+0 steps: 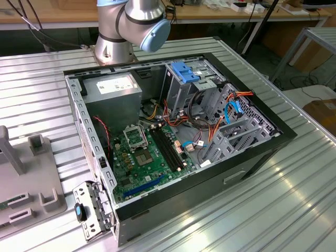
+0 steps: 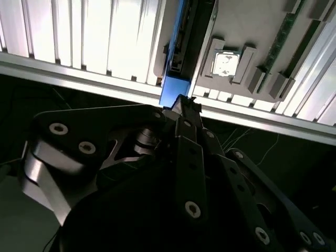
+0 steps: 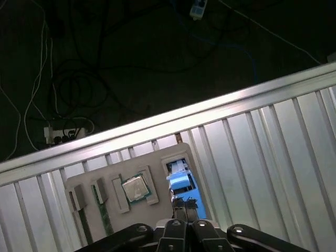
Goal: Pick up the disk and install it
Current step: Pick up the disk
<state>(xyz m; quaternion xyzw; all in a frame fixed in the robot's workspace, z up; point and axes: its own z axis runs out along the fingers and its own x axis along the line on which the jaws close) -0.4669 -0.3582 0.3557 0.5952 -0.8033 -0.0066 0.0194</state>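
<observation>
Disk (image 3: 180, 181) on edge in a grey tray (image 3: 152, 164), gripper (image 3: 184, 203) closed over its blue end.

Only the disk's narrow edge and blue rail could be seen in both wrist views. Its broad face was hidden, and the nearer end was covered by the fingertips (image 2: 185, 126). Whether the tips touched the rail could not be made out. The gripper's fingers were drawn together with hardly a gap. The disk stood in a slot of the tray, just beside a square processor chip (image 3: 135, 188), on the ribbed worktop (image 3: 262, 136). In the exterior view the tray was cut off at the exterior view's left edge, near the open computer case (image 1: 79, 105). The arm (image 1: 131, 26) ran out of frame at the top.
</observation>
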